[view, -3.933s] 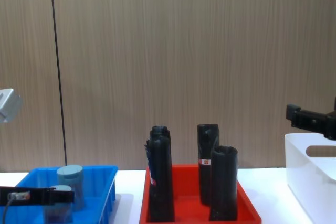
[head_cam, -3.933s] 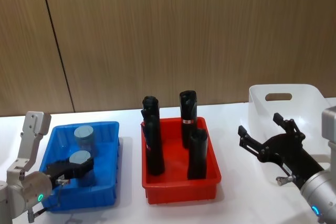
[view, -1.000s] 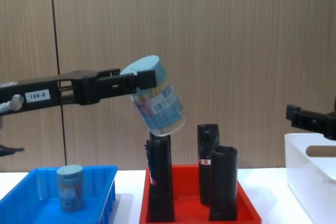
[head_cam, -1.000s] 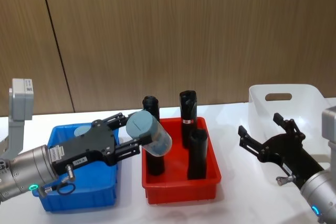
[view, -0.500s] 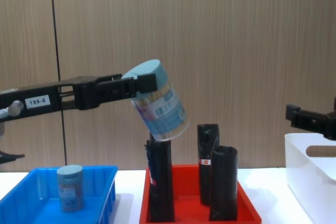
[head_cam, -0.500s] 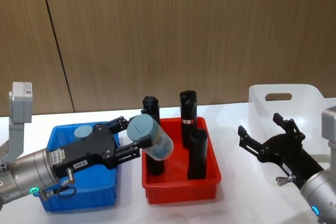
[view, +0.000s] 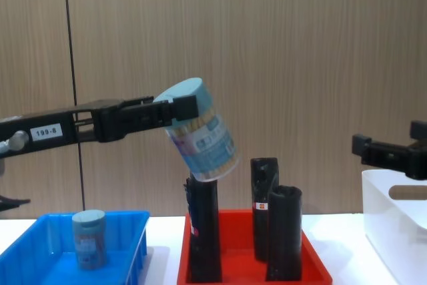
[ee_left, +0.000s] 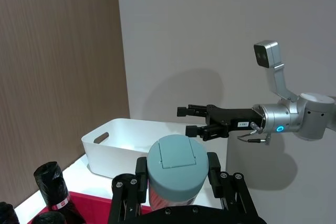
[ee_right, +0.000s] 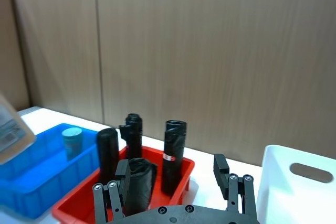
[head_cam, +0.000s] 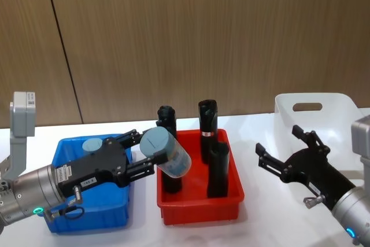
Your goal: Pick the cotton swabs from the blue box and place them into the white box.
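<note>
- We see the left gripper (head_cam: 151, 154) pinching a tilted cotton swabs tub (head_cam: 169, 154) above the red tray's (head_cam: 199, 211) left edge.
- A second tub (head_cam: 92, 144) stands inside the blue box (head_cam: 87, 219).
- The right gripper (head_cam: 280, 144), fingers spread, hovers near the white box (head_cam: 341, 108).

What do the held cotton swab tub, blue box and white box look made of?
The held cotton swab tub looks clear plastic, tan sticks showing through its wall; its matte blue-grey lid is probably plastic. The blue box seems opaque moulded plastic, slightly glossy. The white box looks smooth plastic, judging by its moulded handle slot.
</note>
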`<state>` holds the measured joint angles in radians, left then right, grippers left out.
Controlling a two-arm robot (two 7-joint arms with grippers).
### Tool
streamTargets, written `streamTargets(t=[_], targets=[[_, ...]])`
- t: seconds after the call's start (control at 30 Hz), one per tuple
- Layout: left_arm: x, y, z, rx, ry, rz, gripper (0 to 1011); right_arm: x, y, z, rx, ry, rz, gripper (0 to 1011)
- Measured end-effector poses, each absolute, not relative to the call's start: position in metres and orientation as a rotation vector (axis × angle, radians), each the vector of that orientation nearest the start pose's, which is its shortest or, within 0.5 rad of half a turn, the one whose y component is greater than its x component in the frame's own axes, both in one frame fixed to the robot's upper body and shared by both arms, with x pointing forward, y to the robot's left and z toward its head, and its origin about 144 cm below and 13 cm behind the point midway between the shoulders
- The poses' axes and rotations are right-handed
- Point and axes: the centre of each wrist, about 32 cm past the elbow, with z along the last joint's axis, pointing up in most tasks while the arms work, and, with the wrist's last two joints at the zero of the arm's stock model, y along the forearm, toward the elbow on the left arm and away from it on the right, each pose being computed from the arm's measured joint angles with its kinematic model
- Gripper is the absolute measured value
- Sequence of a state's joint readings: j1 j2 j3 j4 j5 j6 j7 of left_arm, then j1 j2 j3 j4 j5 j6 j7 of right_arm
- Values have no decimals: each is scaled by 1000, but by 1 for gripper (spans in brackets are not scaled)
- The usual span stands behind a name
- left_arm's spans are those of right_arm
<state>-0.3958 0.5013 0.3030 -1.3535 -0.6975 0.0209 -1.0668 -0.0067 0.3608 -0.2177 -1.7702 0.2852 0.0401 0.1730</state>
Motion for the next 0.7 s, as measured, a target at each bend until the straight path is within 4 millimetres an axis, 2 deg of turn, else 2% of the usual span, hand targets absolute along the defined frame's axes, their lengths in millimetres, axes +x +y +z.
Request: streamTargets(t=[0.7], targets=[[554,321,1218,-135,11,345,683,462,-263,1220,-79,-104,-834,1002]])
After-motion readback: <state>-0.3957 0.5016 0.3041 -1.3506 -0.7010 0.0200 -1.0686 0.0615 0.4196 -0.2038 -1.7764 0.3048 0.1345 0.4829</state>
